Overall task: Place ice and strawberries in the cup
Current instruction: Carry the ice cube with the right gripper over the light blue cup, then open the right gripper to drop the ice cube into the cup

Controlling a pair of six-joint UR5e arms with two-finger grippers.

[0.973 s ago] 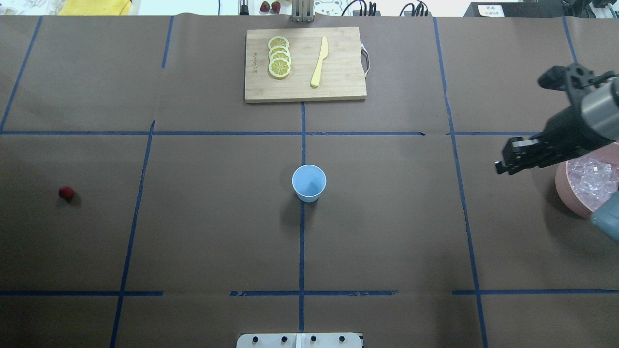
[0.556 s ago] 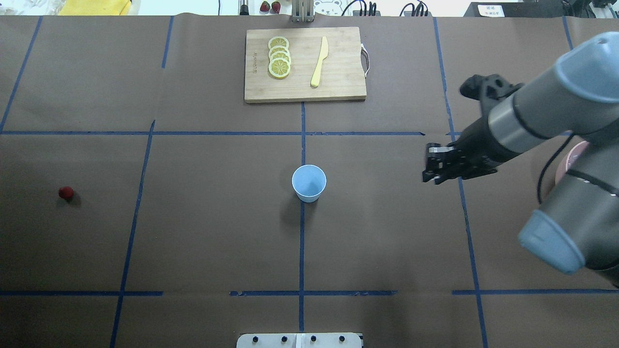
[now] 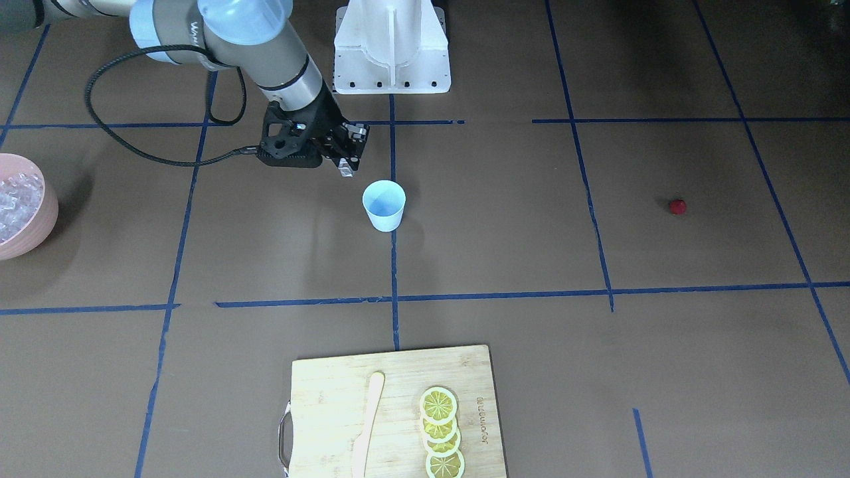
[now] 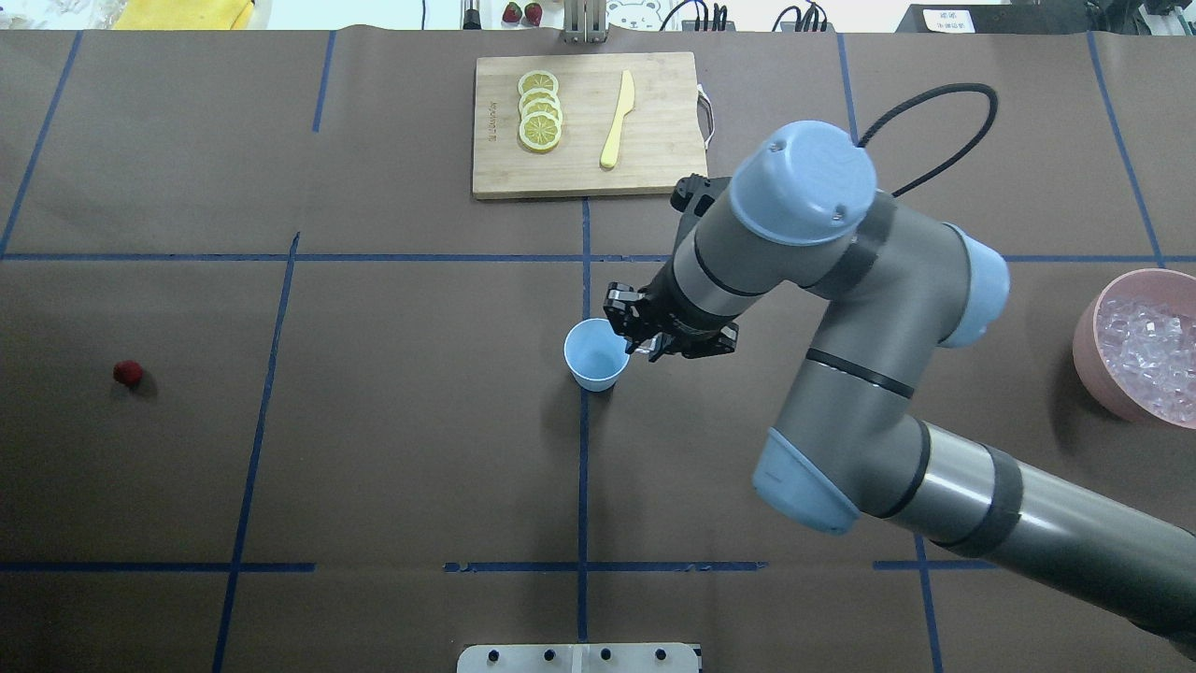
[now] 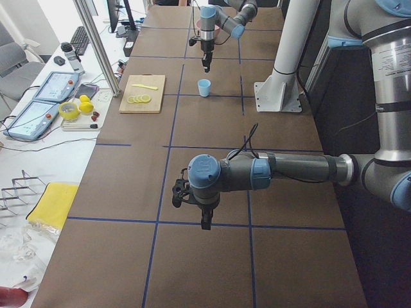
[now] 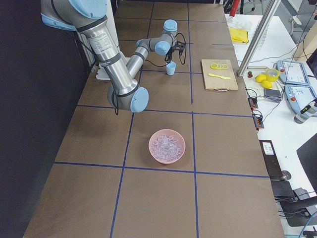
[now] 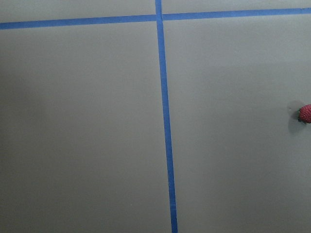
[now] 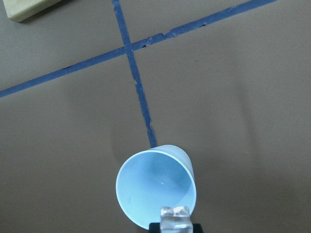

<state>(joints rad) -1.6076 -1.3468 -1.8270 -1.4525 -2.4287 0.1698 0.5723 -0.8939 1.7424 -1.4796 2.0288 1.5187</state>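
— Where's the right claw point(image 4: 641, 350)?
— I have it above the cup's point(image 4: 595, 360) rim, pinching a cube point(image 8: 175, 216). The cup stands mid-table.
— Strawberry point(image 4: 128, 374)?
— On the table far left, well apart from the cup. More ice point(image 4: 1147, 348) sits in the bowl point(image 4: 1084, 355).
— Left claw point(image 5: 204, 221)?
— I can't tell how its jaws stand.

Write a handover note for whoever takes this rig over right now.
Right gripper: shut on an ice cube, just over the cup rim.
Left gripper: above the table, open or shut unclear.
Cup empty; strawberry lies on the table; spare ice in the pink bowl.
Done: one cube picked. Left: drop it, add strawberry.
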